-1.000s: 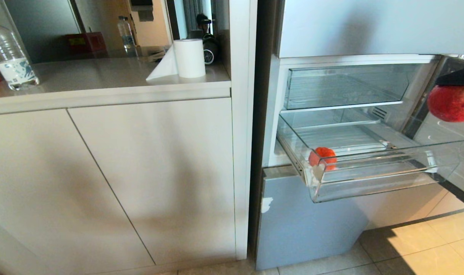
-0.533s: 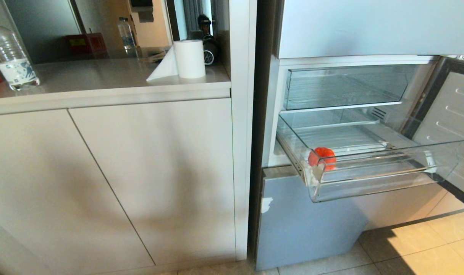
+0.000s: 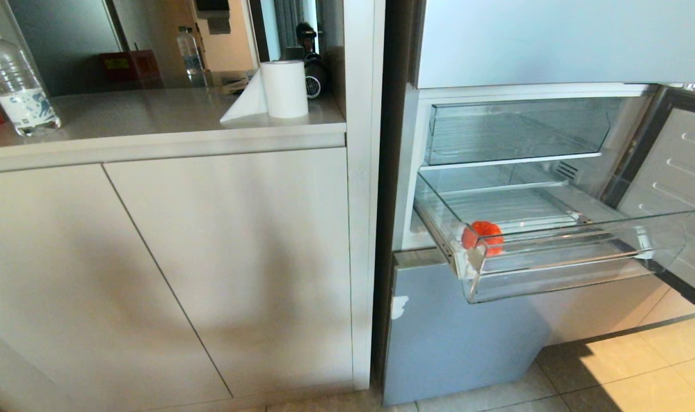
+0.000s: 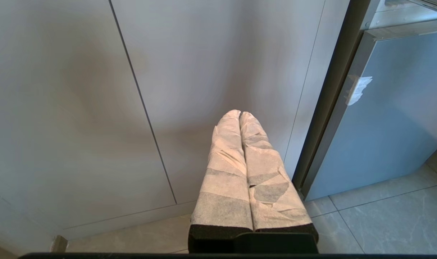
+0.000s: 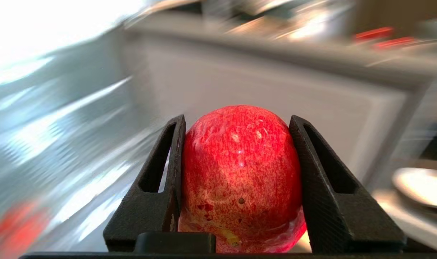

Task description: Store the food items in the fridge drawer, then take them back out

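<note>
In the right wrist view, the right gripper (image 5: 240,180) is clamped on a red apple (image 5: 240,180): two black, ribbed, wedge-shaped fingers (image 5: 160,190) press its flanks, and its glossy, speckled skin fills the gap between them. The background there is streaked and unreadable. This gripper does not show in the head view.

The left gripper (image 4: 240,117) hangs low in front of matte grey cabinet doors (image 4: 96,90), its two long fingers wrapped in crinkled whitish tape and pressed together along their whole length, holding nothing. Pale marbled floor tiles (image 4: 383,223) lie below it.

Further off in the head view, the fridge drawer (image 3: 553,274), a clear plastic bin with a ribbed floor and flared front wall, stands pulled out above a pale blue glossy fridge panel (image 3: 456,337). A small round orange-red ball (image 3: 483,236) rests inside, at the front left corner against the wall. Above it sits a shallower clear tray (image 3: 519,129), pushed in.

Farthest back, on the smooth beige countertop (image 3: 153,114), stand a white paper towel roll (image 3: 284,88) and a ridged clear plastic bottle (image 3: 12,80)
</note>
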